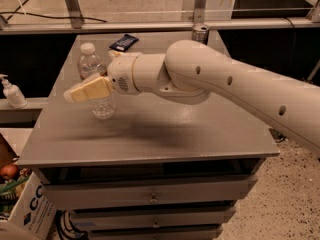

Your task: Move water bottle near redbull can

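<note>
The water bottle (90, 65), clear ribbed plastic with a white cap, stands upright on the left part of the grey table (165, 134). My gripper (75, 94) reaches in from the right and lies across the front of the bottle's middle, its cream tip pointing left past the bottle. The arm hides the bottle's label area. The redbull can (200, 32) stands at the far edge of the table, right of centre, well apart from the bottle and behind my arm.
A flat dark blue snack packet (124, 42) lies at the table's far edge, between bottle and can. A white pump dispenser (11, 91) stands on a lower shelf at the left. Drawers sit under the tabletop. A box (25, 209) stands at the lower left.
</note>
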You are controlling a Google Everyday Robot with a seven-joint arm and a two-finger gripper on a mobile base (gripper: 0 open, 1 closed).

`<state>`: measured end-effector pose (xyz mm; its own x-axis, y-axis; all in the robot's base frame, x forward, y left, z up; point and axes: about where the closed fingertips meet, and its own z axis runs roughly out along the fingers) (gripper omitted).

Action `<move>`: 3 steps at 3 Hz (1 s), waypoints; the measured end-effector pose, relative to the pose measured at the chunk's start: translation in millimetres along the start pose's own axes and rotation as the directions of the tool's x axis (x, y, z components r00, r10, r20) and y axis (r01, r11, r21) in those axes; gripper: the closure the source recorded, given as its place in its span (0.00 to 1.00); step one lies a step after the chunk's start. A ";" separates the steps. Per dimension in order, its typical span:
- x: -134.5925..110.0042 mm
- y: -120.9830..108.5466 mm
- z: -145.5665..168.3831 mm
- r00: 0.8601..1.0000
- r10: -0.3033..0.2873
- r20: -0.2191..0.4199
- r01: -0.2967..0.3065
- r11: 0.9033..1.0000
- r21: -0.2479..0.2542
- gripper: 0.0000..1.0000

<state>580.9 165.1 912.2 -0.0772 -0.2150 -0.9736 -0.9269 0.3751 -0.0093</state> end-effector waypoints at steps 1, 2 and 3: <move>0.0 0.0 0.0 1.000 0.000 0.000 0.000 1.000 0.000 0.00; -0.3 3.7 -2.4 1.000 -0.003 0.005 0.003 1.000 -0.001 0.16; -0.6 6.1 -4.0 1.000 -0.005 0.008 0.005 1.000 -0.002 0.40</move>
<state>573.9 163.9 913.6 -0.0693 -0.2098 -0.9753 -0.9279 0.3726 -0.0142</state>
